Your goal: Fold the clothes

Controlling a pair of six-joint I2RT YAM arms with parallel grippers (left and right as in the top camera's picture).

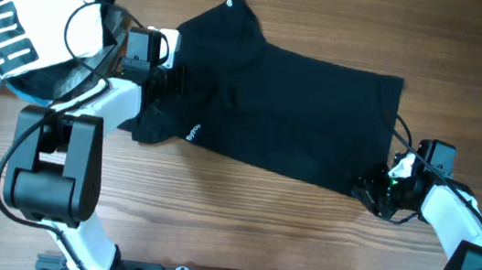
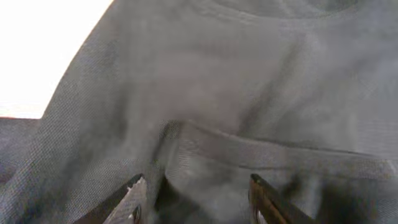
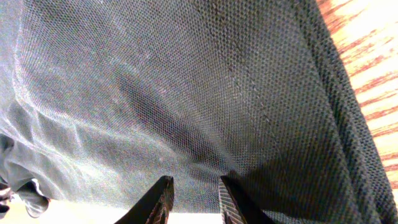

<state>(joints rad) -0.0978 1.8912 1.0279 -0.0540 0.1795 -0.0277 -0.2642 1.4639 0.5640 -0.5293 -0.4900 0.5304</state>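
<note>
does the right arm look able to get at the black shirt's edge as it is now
Likely yes: the right tool sits at a corner of the shirt, with cloth at its tips and nothing lying between.

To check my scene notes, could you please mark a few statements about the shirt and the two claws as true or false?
1. The shirt is black. True.
2. The shirt is folded into a neat square. False: it lies spread out across the table.
3. The right claw is at the shirt's lower right corner in the overhead view. True.
4. The left claw hangs far from the shirt. False: it is at the shirt's left end.
5. The table is wooden. True.
</note>
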